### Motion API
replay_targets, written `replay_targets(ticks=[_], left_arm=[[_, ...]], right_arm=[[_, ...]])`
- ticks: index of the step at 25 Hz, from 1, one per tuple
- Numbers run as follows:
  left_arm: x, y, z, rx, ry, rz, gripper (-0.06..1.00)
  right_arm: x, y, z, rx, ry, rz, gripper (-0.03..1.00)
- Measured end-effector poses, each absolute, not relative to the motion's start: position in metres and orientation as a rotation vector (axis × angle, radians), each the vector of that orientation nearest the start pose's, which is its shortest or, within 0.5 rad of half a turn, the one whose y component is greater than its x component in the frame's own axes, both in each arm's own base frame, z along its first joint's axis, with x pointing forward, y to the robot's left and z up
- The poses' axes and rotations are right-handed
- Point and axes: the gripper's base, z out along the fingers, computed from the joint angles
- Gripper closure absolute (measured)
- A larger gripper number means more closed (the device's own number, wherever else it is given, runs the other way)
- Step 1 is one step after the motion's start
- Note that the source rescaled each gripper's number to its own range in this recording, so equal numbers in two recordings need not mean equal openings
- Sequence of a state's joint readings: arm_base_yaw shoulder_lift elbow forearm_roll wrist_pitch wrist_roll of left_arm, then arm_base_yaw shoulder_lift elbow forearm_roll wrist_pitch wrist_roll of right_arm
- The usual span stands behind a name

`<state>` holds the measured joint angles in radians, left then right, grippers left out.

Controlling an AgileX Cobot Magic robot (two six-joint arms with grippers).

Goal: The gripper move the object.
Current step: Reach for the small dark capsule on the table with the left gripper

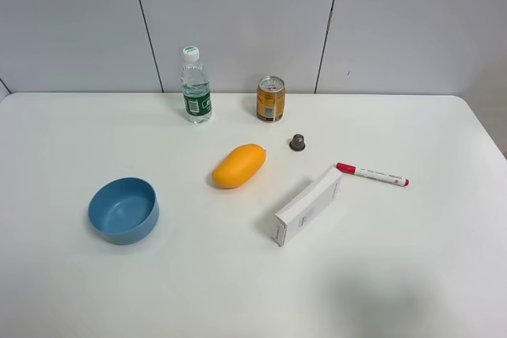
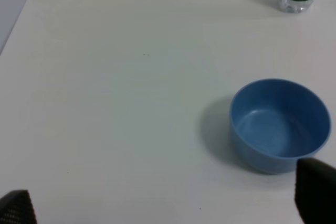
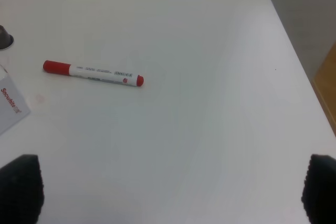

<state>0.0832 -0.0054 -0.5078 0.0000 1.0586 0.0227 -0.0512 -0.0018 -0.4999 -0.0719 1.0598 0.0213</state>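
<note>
- toward the desk's (image 1: 238, 282) far edge, the capsule (image 1: 298, 142) stands upright, near the can (image 1: 271, 99), apart from mango (image 1: 238, 165) and white box (image 1: 309, 207).
- blue bowl (image 1: 123, 210) sits upright toward the left edge; bottle (image 1: 196, 89) stands capped at the far edge.
- left gripper (image 2: 165, 203) and right gripper (image 3: 170, 190): jaws spread wide, gripping nothing.

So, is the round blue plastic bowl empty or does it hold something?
Empty. The round blue plastic bowl shows only its bare inner floor in the left wrist and high views.

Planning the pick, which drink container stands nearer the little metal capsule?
The orange can, just behind the capsule; the clear plastic bottle stands farther left.
</note>
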Motion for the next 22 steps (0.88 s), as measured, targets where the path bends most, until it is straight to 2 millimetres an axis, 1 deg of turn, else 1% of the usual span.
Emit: replay_targets(ticks=[22], left_arm=[[-0.0065,-0.0005,0.2796,-0.061,2.029,0.067,-0.06]], right_arm=[[-0.0055,-0.0054,0.2775,0.077,2.04,-0.105,-0.03]])
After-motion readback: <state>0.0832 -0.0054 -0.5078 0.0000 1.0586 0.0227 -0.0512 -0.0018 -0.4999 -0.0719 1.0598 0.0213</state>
